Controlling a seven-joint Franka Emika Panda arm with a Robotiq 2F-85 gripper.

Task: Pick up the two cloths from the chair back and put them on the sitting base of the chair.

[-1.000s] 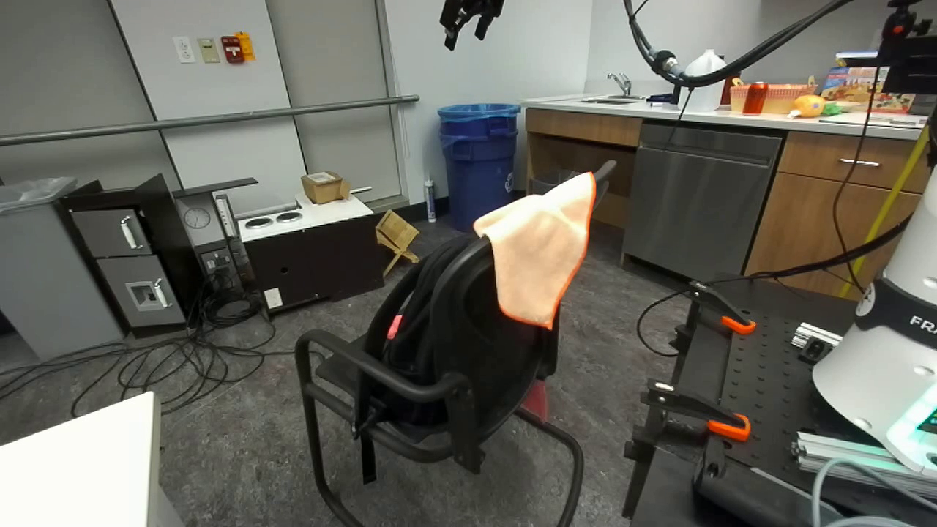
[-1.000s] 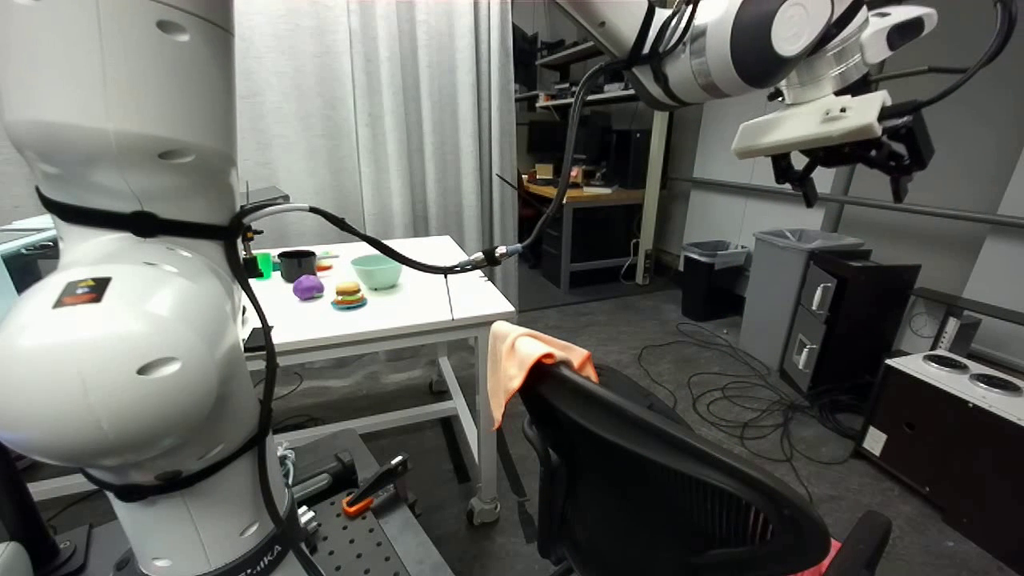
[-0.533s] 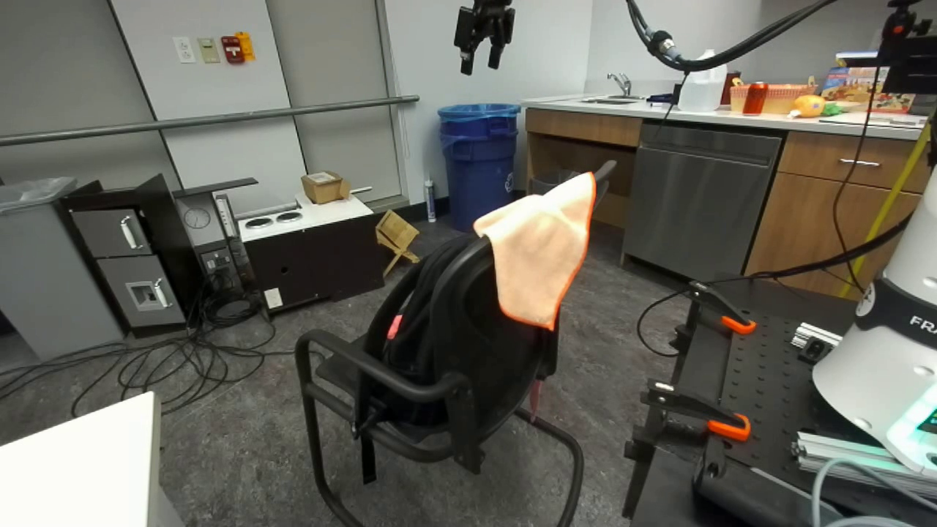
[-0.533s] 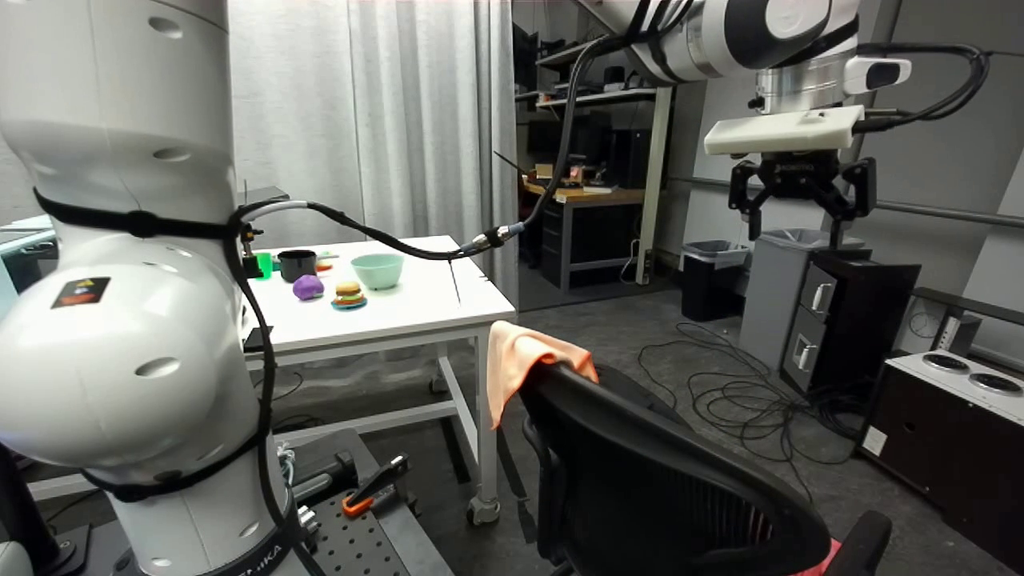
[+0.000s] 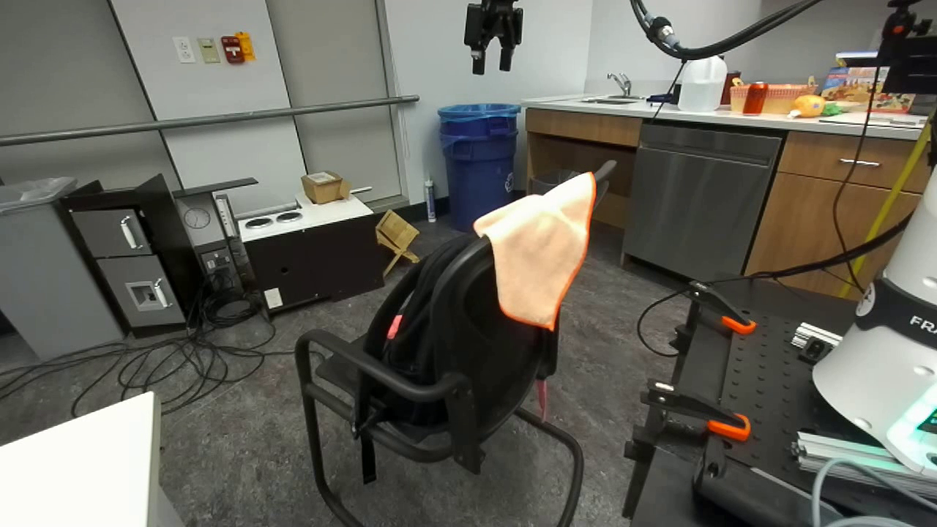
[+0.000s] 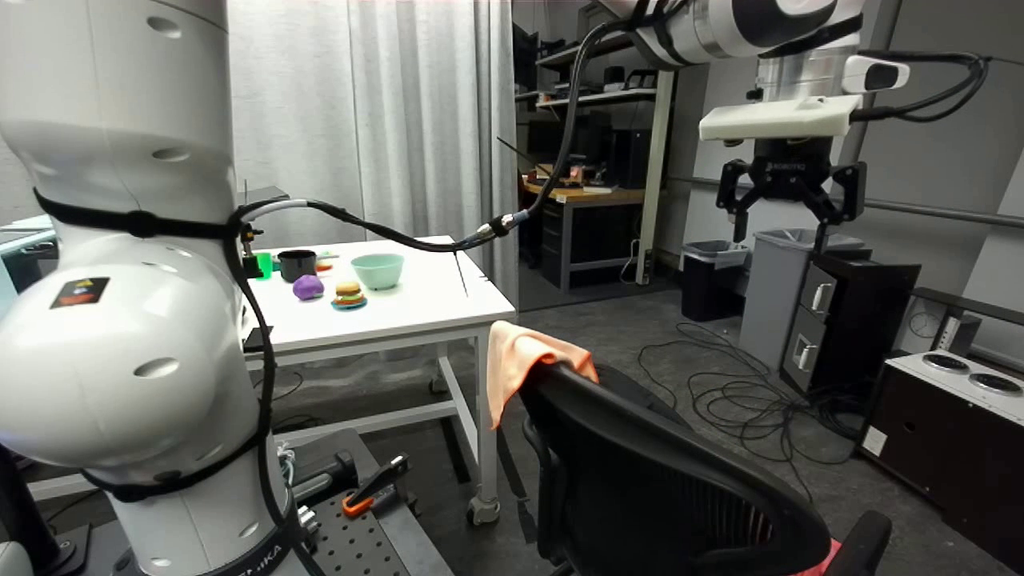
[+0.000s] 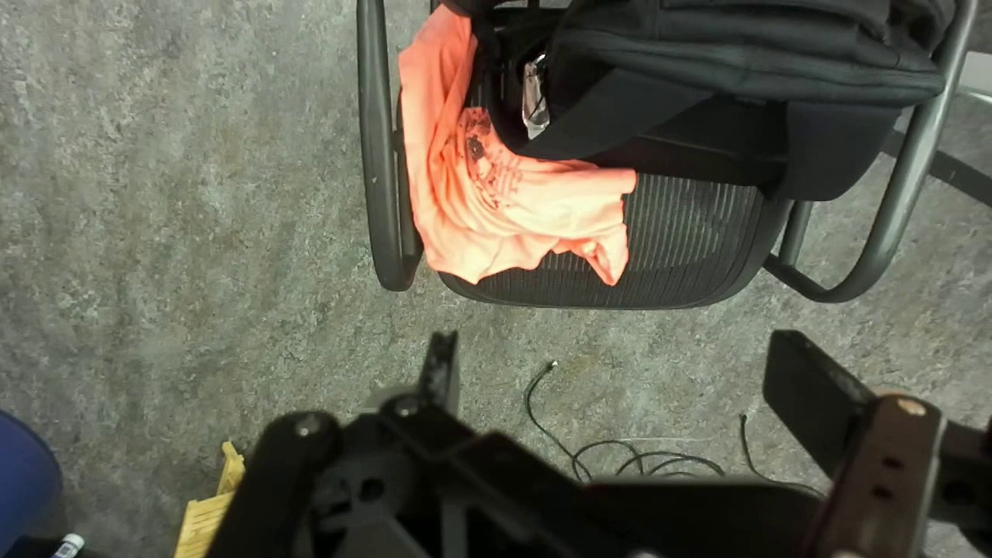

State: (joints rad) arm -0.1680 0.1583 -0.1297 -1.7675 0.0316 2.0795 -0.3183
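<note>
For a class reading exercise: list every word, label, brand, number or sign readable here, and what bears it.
"ROBOTIQ": gripper
"FRA", cut off by picture edge: arm base
"MIKA", first letters unclear: base's black band
Yellow triangle sign, words too small: arm sticker
Too small or blurred to read: markings on seat cloth, counter box, dial, tube, red wall box.
No legible numbers.

chair (image 5: 498, 351): black, upright, lower than gripper (image 5: 492, 66) | peach cloth (image 5: 542, 256): orange-edged, draped over back (image 6: 640, 480), corner hanging down, below gripper, well apart | coral cloth (image 7: 480, 217): dark print, crumpled on mesh seat (image 7: 690, 225), below gripper, off to one side, well apart
</note>
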